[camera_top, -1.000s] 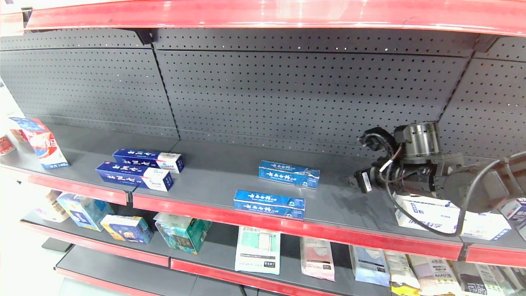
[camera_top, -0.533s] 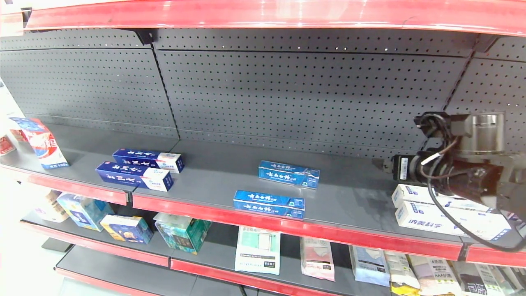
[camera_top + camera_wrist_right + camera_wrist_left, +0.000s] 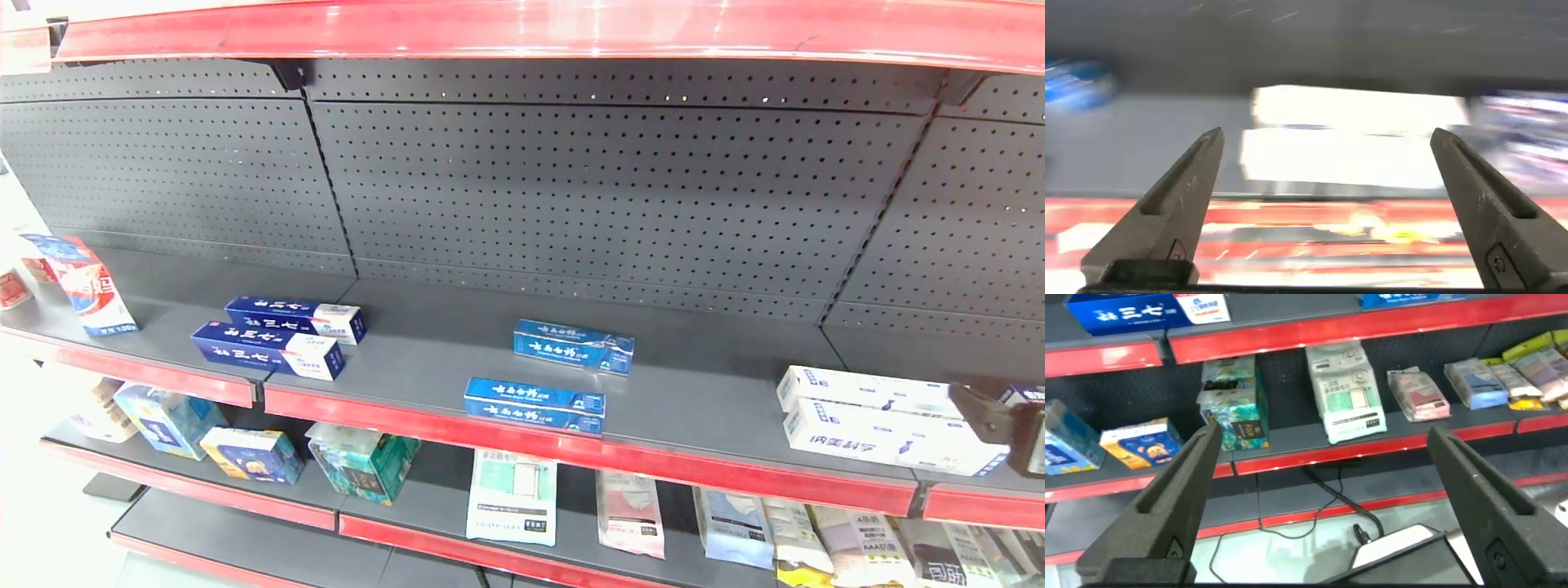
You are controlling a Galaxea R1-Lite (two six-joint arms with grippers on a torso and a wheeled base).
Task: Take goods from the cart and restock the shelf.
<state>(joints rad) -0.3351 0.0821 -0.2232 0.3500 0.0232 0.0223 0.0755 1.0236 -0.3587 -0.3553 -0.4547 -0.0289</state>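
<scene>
**Shelf part-stocked, both grippers empty**

Head view: two long white boxes (image 3: 882,425) lie flat, one behind the other and touching, at the right of the grey shelf (image 3: 710,384), by its red front lip. Blue boxes (image 3: 535,404) sit well apart to their left. Wide gaps suggest much restocking is left.

Left wrist view: the left gripper (image 3: 1323,437) has its jaws spread, holding nothing.

Right wrist view: the right gripper (image 3: 1327,139), jaws spread and empty, faces the blurred white boxes.

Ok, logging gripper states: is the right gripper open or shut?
Open. The right gripper has its fingers wide apart, nothing between them; white boxes lie beyond.
</scene>
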